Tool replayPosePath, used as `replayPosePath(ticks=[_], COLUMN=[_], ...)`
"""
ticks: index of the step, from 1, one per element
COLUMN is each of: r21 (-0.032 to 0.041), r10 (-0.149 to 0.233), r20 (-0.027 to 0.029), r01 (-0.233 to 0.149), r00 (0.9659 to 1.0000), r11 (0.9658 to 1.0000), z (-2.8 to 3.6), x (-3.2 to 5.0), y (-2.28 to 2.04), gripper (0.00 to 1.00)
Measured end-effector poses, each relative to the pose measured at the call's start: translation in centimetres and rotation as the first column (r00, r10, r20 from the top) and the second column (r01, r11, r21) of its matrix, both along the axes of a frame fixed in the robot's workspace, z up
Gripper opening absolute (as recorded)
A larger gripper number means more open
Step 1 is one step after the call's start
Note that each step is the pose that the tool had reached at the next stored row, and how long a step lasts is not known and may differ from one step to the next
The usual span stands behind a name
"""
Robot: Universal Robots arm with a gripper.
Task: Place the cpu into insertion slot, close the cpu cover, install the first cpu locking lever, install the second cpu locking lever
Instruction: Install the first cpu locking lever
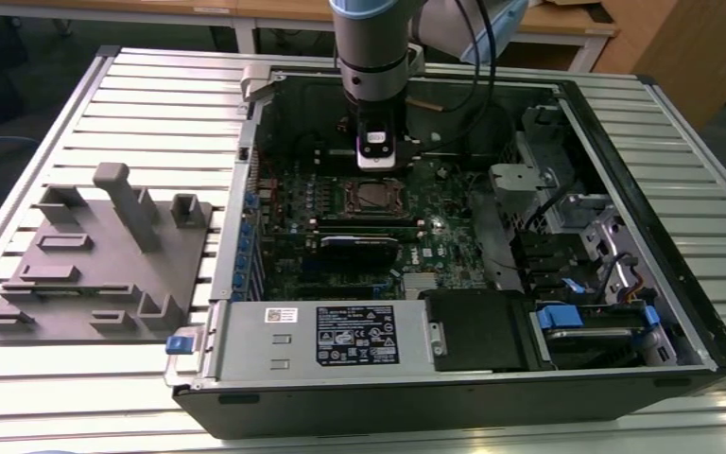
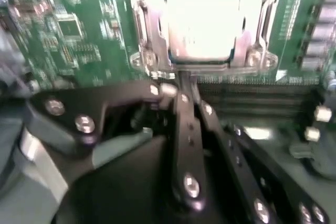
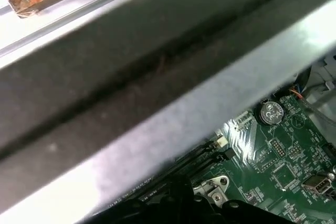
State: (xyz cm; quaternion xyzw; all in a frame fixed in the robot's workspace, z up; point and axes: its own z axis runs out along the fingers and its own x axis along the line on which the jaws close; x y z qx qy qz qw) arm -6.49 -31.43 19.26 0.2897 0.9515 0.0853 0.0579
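On the slatted metal table (image 1: 111, 378), the grey moulded fixture tray (image 1: 92, 274) lies well to the exterior view's left of the open computer case (image 1: 464, 284), apart from it. Inside the case, the green motherboard (image 1: 337, 218) fills the middle, and the insertion slot (image 1: 372, 196) sits in it just above the long black card (image 1: 359, 248). The arm (image 1: 376, 47) comes down from above, and its gripper (image 1: 380, 159) hangs just behind the slot, at the slot's far edge from the card. In the second wrist view the cpu (image 2: 202, 22) lies seated in the insertion slot (image 2: 152, 51), its pale metal top glaring bright, with the cpu cover (image 2: 262, 22) lying around it as a metal frame. The gripper (image 2: 181, 85) shows there with its black fingers (image 2: 186, 145) drawn close together, tips just short of the slot's near edge, pinching nothing that can be made out. To the exterior view's right of the slot stand the drive bays (image 1: 590, 322) and a blue-handled bracket (image 1: 561, 317). In the first wrist view a grey case wall (image 3: 157, 77) crosses before a coin cell (image 3: 271, 112) on the board.
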Motion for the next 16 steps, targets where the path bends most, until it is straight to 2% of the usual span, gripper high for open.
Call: replayPosePath(ticks=[4,10,16], r21=[0.0001,-0.0004,-0.0021], r10=[0.000,0.000,0.000], r20=[0.0001,-0.0002,-0.0004], r01=[0.000,0.000,0.000], r00=[1.0000,1.0000,1.0000], r11=[1.0000,1.0000,1.0000], z=[0.12,1.17,1.46], x=[0.01,0.01,0.01], y=[0.01,0.00,0.00], gripper=[0.10,0.10,0.10])
